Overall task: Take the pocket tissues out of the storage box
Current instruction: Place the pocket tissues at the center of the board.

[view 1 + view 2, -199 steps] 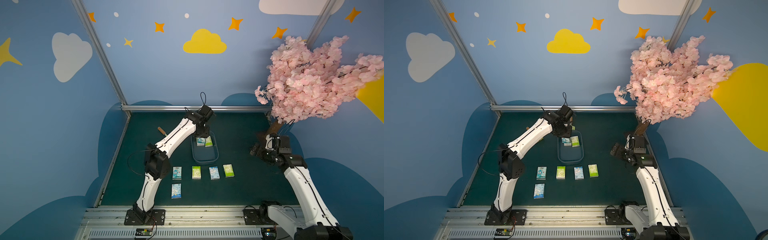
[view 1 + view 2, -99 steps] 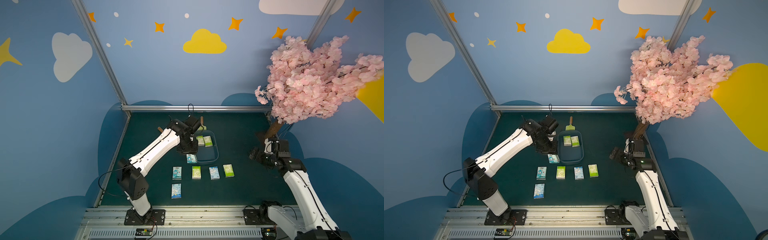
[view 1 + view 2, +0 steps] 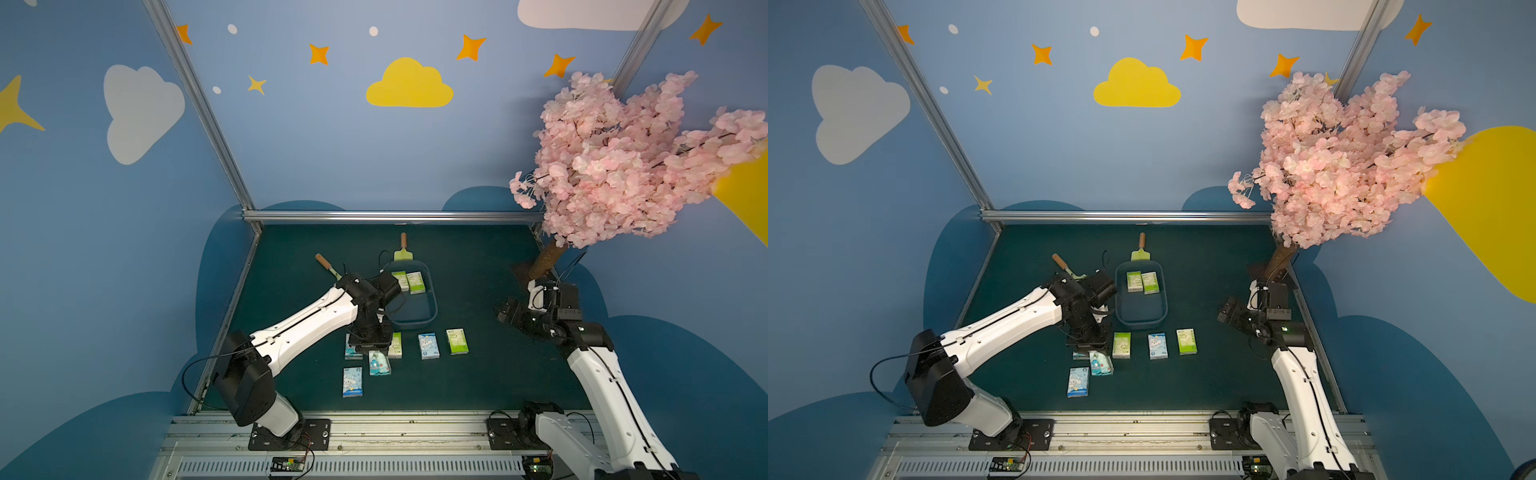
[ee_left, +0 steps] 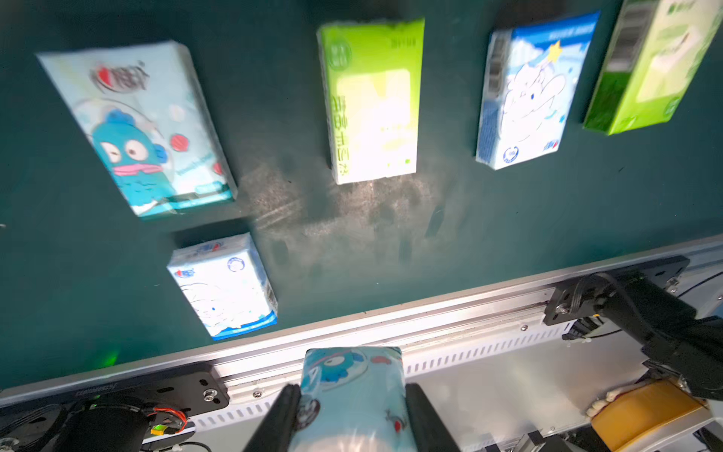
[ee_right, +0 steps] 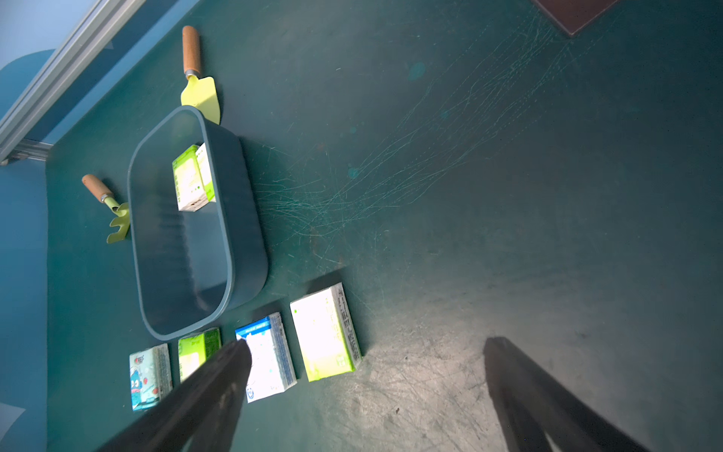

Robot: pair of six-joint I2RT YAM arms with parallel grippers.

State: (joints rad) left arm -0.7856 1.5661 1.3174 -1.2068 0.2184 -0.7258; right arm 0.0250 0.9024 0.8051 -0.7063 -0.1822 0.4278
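Reaches down with left gripper (image 4: 353, 387) pinching a blue packet (image 4: 352, 368); holds right gripper (image 5: 367, 342) agape. Half hides a second packet (image 3: 350, 351).

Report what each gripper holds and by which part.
Left gripper: a light blue tissue packet, pinched across its opposite side edges, one end sticking out beyond the jaws. Right gripper: open, holding nothing.

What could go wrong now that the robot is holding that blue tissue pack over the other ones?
1. The left gripper pinches the soft light blue packet by its sides, so it might slip or land crooked.
2. It hangs close to the green packet and the packet with the white figure on the table, so putting it down there may bump or cover one.
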